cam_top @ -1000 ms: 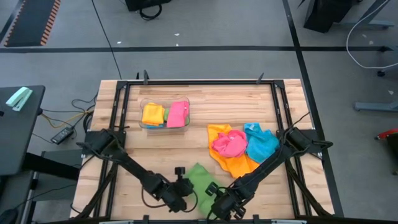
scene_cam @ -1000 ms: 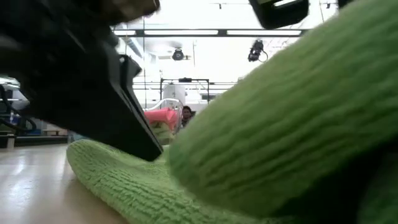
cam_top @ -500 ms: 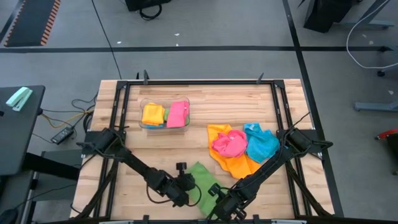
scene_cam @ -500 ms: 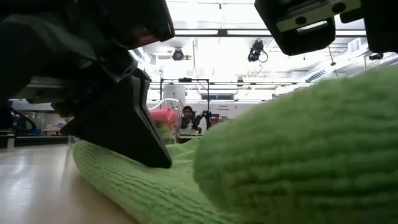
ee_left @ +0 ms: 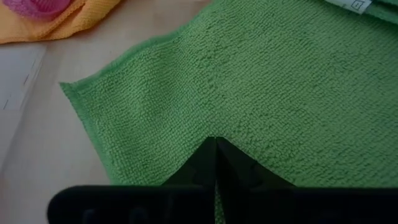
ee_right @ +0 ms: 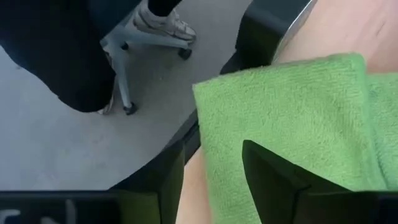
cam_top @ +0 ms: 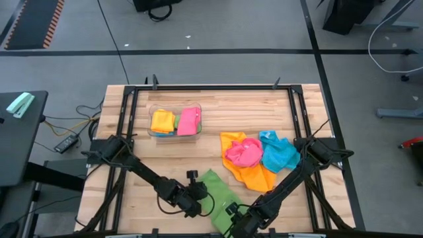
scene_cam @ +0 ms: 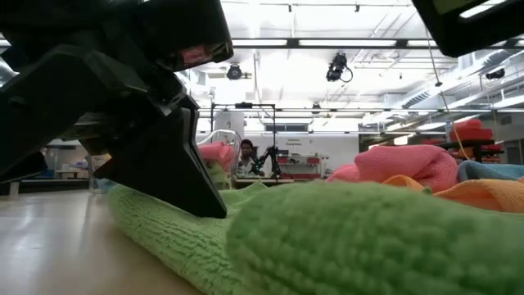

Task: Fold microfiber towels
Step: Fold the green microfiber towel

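Note:
A green microfiber towel (cam_top: pixel 217 192) lies spread on the wooden table near its front edge, seen close up in the low view (scene_cam: pixel 327 238). My left gripper (cam_top: pixel 200 198) is shut, with its tips (ee_left: pixel 216 142) down on the towel's left part. My right gripper (cam_top: pixel 232 221) is open over the towel's near corner (ee_right: pixel 292 106) at the table's front edge. One finger (ee_right: pixel 280 180) lies over the green cloth and the other (ee_right: pixel 171 180) is beside it. My left gripper presses its shut fingertips (scene_cam: pixel 209 209) down on the towel's top surface (ee_left: pixel 217 124), a little in from the left edge. The fingers slant down from the table's left. The cloth lies flat on the table under them. My right gripper: I cannot tell whether its open fingers touch the towel.
A clear bin (cam_top: pixel 149 120) at the back left holds a folded yellow towel and a folded pink one. A loose heap of orange, pink and blue towels (cam_top: pixel 254 155) lies right of centre. The table's front edge and the floor beyond it lie just past my right gripper.
My right gripper has opened and let go of the green towel's near part. That part was raised in front of the low camera and now lies on the table. The gripper has gone a little toward the near right. My left gripper has shifted slightly toward the back, still on the towel.

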You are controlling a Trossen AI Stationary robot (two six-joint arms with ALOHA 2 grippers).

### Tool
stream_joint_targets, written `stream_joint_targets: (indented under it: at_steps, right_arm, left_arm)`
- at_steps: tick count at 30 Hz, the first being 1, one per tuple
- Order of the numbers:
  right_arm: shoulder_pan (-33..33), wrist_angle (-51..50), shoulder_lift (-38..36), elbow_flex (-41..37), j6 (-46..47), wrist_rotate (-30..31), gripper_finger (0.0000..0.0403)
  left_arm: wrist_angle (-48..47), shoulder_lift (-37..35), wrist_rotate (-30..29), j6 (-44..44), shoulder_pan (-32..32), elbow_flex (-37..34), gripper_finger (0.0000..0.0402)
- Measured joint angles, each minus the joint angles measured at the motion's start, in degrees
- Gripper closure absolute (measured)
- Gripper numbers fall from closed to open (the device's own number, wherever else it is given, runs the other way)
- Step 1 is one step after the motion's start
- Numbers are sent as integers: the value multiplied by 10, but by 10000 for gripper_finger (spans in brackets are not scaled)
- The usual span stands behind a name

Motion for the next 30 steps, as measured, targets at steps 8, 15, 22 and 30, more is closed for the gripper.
stream_joint_targets:
  at_steps: [8, 15, 22, 30]
  right_arm:
    - [-11, -41, -2, 11, 5, 65, 230]
    - [-37, -68, -2, 10, -34, 117, 230]
    - [-65, -103, -5, 10, -61, 124, 230]
    - [-81, -153, -27, 10, -74, 124, 230]
  left_arm:
    - [-42, 0, -18, -1, 5, 1, 388]
    - [-117, -1, -37, -24, 5, 2, 384]
    - [-228, -1, -66, -61, 3, 1, 381]
    - [-307, -16, -59, -61, -1, -2, 392]
